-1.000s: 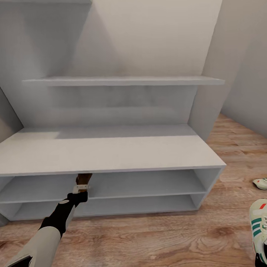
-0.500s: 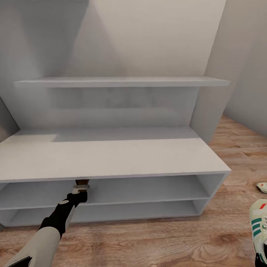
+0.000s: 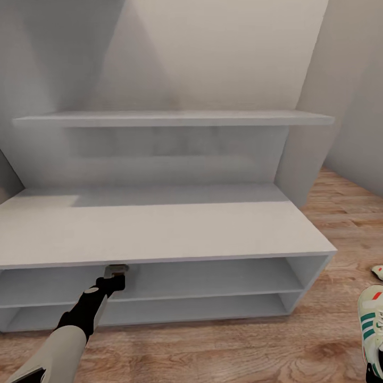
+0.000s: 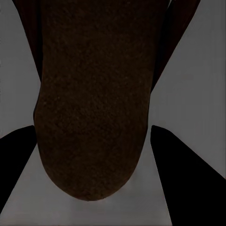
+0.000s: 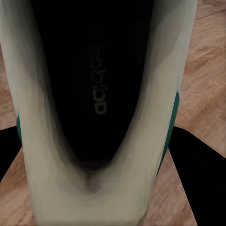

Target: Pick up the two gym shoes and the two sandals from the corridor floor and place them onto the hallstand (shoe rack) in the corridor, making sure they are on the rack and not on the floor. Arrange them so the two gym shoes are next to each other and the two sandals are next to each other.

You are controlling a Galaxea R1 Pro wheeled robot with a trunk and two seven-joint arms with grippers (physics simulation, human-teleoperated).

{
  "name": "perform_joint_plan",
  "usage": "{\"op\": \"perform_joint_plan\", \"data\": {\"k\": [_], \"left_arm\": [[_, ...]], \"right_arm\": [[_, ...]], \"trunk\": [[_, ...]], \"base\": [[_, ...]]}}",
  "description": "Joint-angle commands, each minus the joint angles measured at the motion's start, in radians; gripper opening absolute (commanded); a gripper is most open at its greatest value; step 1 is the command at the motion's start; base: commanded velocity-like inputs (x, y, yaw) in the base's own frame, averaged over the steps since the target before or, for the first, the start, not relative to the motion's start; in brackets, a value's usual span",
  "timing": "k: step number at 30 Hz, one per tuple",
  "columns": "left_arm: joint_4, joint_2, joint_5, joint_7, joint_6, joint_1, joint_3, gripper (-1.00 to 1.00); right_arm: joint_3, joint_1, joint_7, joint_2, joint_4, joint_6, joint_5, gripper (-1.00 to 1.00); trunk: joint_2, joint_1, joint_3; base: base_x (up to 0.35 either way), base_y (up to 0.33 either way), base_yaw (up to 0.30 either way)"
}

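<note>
Fingers (image 4: 14,155) of the left gripper (image 4: 94,155) clamp 1 sandal (image 4: 92,103) inside the hallstand's (image 3: 159,229) upper tier; right gripper clamps 1 gym shoe (image 5: 99,94), none visibly racked.

From my seat at the controls I saw the low, wide, light-grey open shoe rack (image 3: 159,229) standing on the light brown wood-grain plank floor (image 3: 223,346) against the pale wall. Its flat top was bare, and I could make out nothing lying on the two shelf tiers beneath it, though the upper one was partly hidden. A long grey wall shelf (image 3: 175,118) ran above the rack. On the floor to the right of the rack lay the toe of a white sneaker with a red patch (image 3: 378,272), cut off by the edge of the head view.
</note>
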Motion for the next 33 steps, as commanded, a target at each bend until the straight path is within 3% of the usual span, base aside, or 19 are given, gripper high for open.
{"op": "perform_joint_plan", "data": {"k": [1,13,14,33], "left_arm": [[-0.002,-0.001,-0.01,-0.009,0.004,0.0,0.008,-1.0],[-0.007,0.001,-0.01,-0.009,0.004,-0.001,0.008,-1.0],[-0.007,0.001,-0.01,-0.009,0.005,-0.003,0.008,1.0],[-0.008,0.002,-0.01,-0.009,0.001,0.007,0.011,1.0]], "right_arm": [[0.005,0.0,-0.002,0.0,0.0,-0.003,-0.005,-1.0],[0.005,0.0,-0.002,0.0,0.0,-0.002,-0.005,-1.0],[0.005,0.0,-0.002,0.0,0.0,-0.003,-0.005,-1.0],[0.005,0.0,-0.002,0.0,0.001,-0.002,-0.005,-1.0]], "trunk": [[0.0,0.0,-0.001],[0.0,0.0,-0.001],[0.0,0.0,-0.001],[0.0,0.0,-0.001]], "base": [[0.027,0.0,0.0],[0.006,0.0,0.0],[0.0,0.0,0.0],[-0.021,0.0,0.0]]}}
